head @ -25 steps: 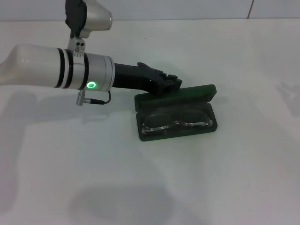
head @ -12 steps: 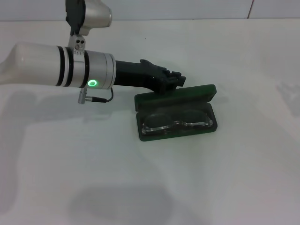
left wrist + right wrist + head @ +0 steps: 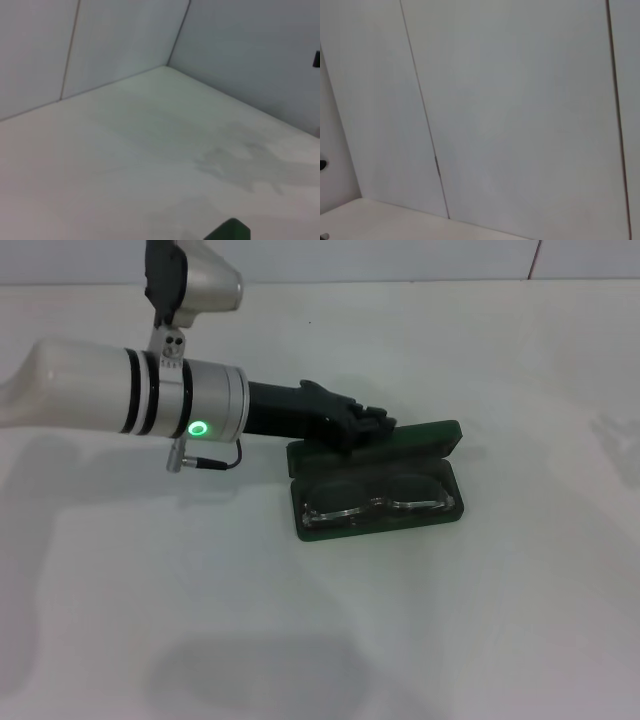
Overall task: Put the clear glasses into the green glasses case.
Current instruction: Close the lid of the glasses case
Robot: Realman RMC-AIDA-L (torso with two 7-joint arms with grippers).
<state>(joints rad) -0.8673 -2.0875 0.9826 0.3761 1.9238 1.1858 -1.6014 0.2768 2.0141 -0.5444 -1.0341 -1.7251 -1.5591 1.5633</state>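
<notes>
Dropping slightly since 0.5 s ago, the left gripper (image 3: 368,425) sits against the raised lid's back edge; whether its jaws are spread, I cannot tell. Clear glasses (image 3: 380,502) lie inside the open green glasses case (image 3: 444,437). Closing well means pushing the lid forward evenly.

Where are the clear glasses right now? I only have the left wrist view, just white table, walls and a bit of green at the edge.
Observer: The clear glasses lie inside the green glasses case, which stands open.
Operator: Where is the left gripper?
Observer: The left gripper is at the far left end of the raised lid.
Operator: And the right arm?
Observer: It does not show in the head view; its wrist camera faces only wall panels.
</notes>
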